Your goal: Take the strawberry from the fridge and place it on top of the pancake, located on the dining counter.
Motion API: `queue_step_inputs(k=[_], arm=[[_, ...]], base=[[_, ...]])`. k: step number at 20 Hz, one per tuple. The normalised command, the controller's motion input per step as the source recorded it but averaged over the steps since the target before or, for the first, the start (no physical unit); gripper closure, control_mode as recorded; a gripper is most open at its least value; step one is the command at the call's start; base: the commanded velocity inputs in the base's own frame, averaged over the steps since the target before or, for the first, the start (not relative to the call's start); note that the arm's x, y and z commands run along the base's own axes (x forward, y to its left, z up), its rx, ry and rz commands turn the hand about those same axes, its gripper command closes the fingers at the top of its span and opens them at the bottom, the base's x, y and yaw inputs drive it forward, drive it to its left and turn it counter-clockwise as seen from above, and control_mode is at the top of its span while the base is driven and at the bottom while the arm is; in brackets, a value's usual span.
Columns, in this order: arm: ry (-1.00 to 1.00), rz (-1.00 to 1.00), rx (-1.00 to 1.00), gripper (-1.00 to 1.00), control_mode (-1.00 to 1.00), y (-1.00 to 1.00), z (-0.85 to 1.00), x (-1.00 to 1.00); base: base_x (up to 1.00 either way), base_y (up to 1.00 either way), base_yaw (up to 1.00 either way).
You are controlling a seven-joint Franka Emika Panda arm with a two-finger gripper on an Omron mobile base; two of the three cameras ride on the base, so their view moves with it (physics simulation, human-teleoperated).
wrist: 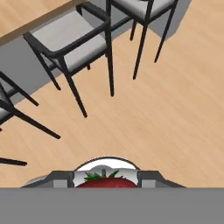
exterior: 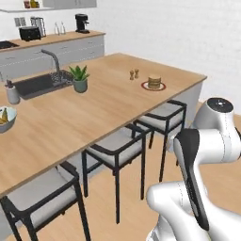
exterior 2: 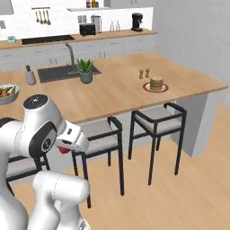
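My gripper (wrist: pixel 105 183) is shut on the strawberry (wrist: pixel 104 181), a red fruit with green leaves seen between the two fingertips. The strawberry (exterior 2: pixel 64 150) also peeks out red under the hand, high over the wooden floor in front of the stools. A stack of tan pancakes (exterior: pixel 154 82) (exterior 2: pixel 156 83) rests on a red-rimmed plate near the right end of the dining counter (exterior: pixel 108 106) (exterior 2: pixel 121 92), well away from the hand. The fridge is out of view.
Black stools with grey seats (exterior: pixel 117 146) (exterior 2: pixel 157 121) (wrist: pixel 72 37) line the counter's near edge. Two small brown shakers (exterior: pixel 134 74), a potted plant (exterior: pixel 79 77), a dark sink with faucet (exterior: pixel 40 84) and a fruit bowl (exterior: pixel 5 118) sit on the counter.
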Motion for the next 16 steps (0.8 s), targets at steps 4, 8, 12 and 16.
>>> queue_step_inputs(k=[4, 8, 12, 16], arm=[[0.0, 0.0, 0.0, 1.0, 1.0, 0.0, 0.0, 0.0], [0.0, 0.0, 0.0, 1.0, 1.0, 0.0, 0.0, 0.0], [0.0, 0.0, 0.0, 1.0, 1.0, 0.0, 0.0, 0.0], [0.0, 0.0, 0.0, 1.0, 1.0, 0.0, 0.0, 0.0]], base=[[0.19, -1.0, 0.4], [0.1, -1.0, 0.37], [0.05, -1.0, 0.38], [0.05, -1.0, 0.4]])
